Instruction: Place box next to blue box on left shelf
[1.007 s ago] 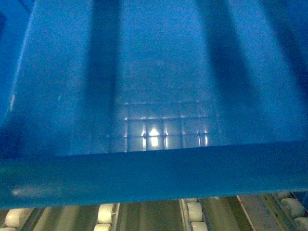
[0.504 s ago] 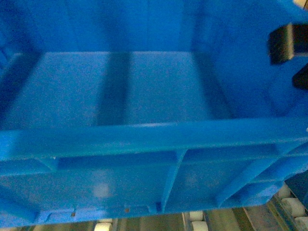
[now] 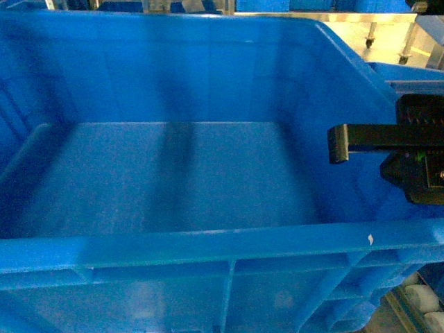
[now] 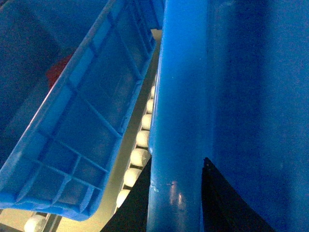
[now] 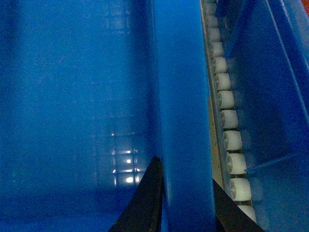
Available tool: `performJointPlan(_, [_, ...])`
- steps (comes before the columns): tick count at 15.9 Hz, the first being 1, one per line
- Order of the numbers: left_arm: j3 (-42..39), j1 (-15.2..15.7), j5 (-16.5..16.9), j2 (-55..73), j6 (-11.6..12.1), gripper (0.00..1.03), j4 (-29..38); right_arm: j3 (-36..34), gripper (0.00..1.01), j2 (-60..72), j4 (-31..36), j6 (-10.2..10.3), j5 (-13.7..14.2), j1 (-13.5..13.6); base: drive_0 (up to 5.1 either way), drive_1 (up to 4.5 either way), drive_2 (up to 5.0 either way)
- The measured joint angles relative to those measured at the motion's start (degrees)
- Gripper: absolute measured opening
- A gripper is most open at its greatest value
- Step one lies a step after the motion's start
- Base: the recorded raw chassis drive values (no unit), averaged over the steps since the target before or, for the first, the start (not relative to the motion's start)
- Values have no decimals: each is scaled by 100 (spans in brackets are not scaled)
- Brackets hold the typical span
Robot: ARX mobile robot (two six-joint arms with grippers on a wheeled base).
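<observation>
Shift: box [image 3: 173,173] now lower in head view, far wall showing.
Left claw [image 4: 176,193]: clamped astride box's left rim.
Right claw [image 5: 186,203]: clamped astride right rim.
Neighbour: blue box [image 4: 82,130], left, above rollers [image 4: 140,145].

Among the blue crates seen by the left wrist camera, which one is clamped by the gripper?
The smooth-walled crate on the right of that view: its rim runs between the left gripper fingers. The neighbouring crate with the ribbed outer wall stands apart across the white rollers.

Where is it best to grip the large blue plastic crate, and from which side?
Grip the large blue plastic crate at its thick side rims, one claw from each side, as now: each rim fits between the fingers, and the smooth walls offer no other hold.
</observation>
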Motion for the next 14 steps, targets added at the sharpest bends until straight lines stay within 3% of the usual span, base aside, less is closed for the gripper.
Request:
performJointPlan(4, [-96, -22, 52, 190, -35, 17, -179, -258, 11, 81, -35, 245, -179, -26, 0, 0, 0])
performJointPlan(12, [-109, -236, 39, 444, -197, 17, -68, -426, 11, -31, 20, 269, -129, -105, 0, 0, 0])
performJointPlan(14, [-109, -411, 0, 507, -404, 17, -105, -426, 11, -109, -55, 131, -109, -221, 0, 0, 0])
